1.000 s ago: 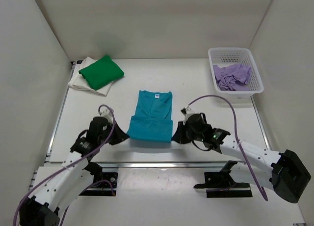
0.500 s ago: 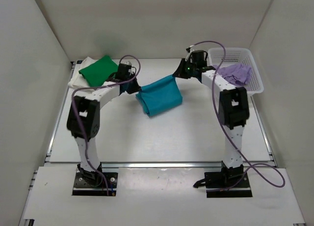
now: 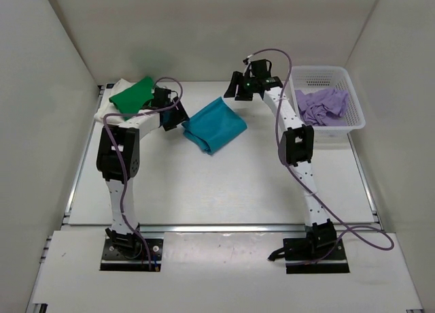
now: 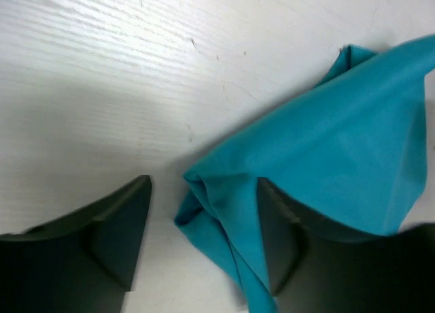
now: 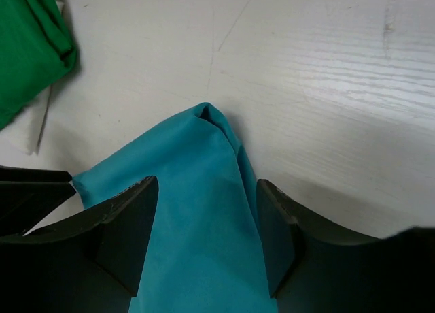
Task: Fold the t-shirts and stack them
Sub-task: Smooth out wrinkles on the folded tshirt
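**Teal shirt folded, not yet on the pile**

I judge the step in hand to be stacking. The teal t-shirt (image 3: 215, 124) lies folded and askew on the counter (image 3: 224, 184), mid-back, near the pile at the back left but apart from it.

My left hand (image 4: 204, 187) has its jaws well apart, astride the shirt's near corner and gripping nothing. My right hand (image 5: 207, 184) is just as wide, hanging over the far corner, also holding nothing.

Next, I reckon, both hands must close on those corners, or on a firmer edge, and carry the bundle over onto the green t-shirt (image 3: 134, 95) without letting the fold spill.

I count four shirts:
- one teal
- one green, resting on one cream-white t-shirt (image 3: 107, 114)
- one lilac t-shirt (image 3: 321, 106), crumpled in the single white mesh basket (image 3: 319, 71)
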